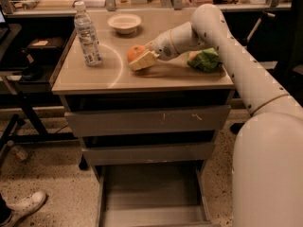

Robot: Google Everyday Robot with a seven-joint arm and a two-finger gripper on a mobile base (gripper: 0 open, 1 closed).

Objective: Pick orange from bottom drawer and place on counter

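Note:
The orange (135,52) sits on the counter (142,77) near its middle. My gripper (140,57) is right at the orange, with one pale finger (144,61) lying along the fruit's front side, low over the counter top. The white arm reaches in from the right. The bottom drawer (154,193) stands pulled out below, and its plain grey floor shows nothing on it. The two upper drawers are pushed in.
A water bottle (87,33) stands at the counter's left. A white bowl (124,22) sits at the back. A crumpled green bag (205,60) lies at the right, behind the arm. A person's shoe (22,206) is on the floor at lower left.

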